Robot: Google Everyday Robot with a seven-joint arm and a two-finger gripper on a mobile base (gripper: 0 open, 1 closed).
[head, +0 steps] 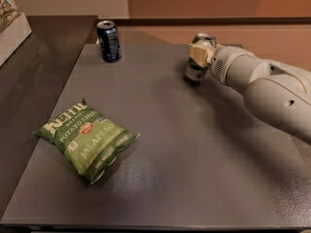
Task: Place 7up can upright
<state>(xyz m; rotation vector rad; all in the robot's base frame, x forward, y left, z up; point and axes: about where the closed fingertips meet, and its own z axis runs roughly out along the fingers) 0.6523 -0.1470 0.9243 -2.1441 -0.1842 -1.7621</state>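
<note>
At far right of table [194, 169], item 1: gripper [199, 57]. Closed round the 7up can [195, 73]; one tan finger pad [200, 52] lies across the can's near side, the other finger is hidden behind it. Wrist and pale grey arm [265, 84] run off to the right and nearer, leaving the frame at the right edge.

Item 2: 7up can. Silver w/ green on the lower body, label otherwise not readable. Stands upright in the grip, rim up, top showing just above the pad. Base is at or just above the table surface; contact cannot be told. A dark shadow sits under it and spreads to the near right beneath the arm.

Item 3: table. Grey, speckled top, takes up most of the view.

Item 4: dark blue can [109, 40]. Upright, far left part of the table, near the far edge, well apart from gripper and 7up can.

Item 5: chip bag [86, 139]. Green, white lettering "Potato Chips" and "Jalapeno", red round mark. Lies flat, near left of the table, turned at a slant, well apart from both cans.

Item 6: dark counter [43, 76]. Adjoins the table on the left, w/ a pale box [10, 25] at the far left corner, partly cut off by the frame.
</note>
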